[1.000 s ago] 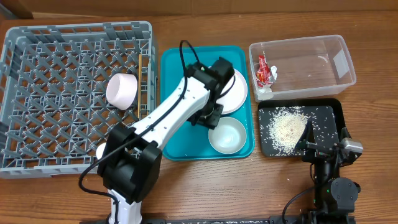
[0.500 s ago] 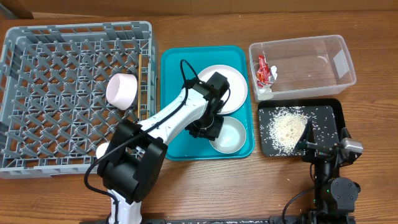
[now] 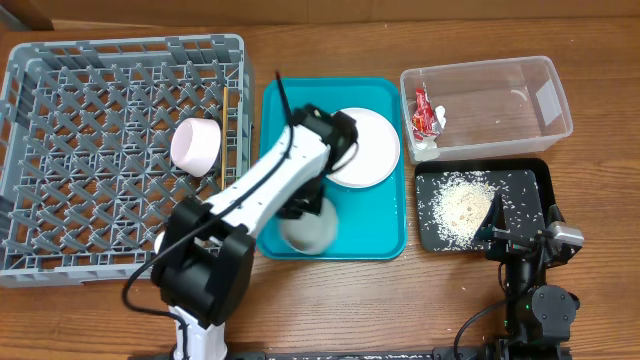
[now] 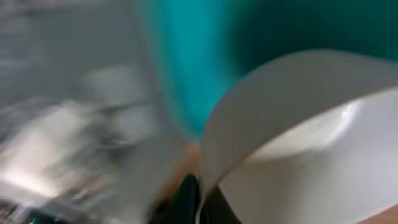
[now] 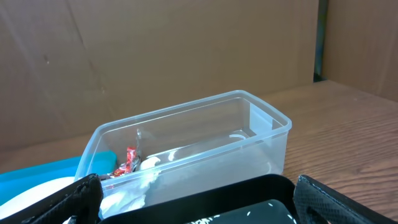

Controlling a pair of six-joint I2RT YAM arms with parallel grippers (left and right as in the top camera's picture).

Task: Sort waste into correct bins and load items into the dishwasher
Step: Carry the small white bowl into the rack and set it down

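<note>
Rim of white bowl [image 4: 298, 143] btw L fingers [image 4: 186, 199].

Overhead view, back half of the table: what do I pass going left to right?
Grey dish rack → pink bowl → teal tray → white plate → red sauce packet → clear tub. Left out: the blurred white bowl, which overlaps the tray.
</note>
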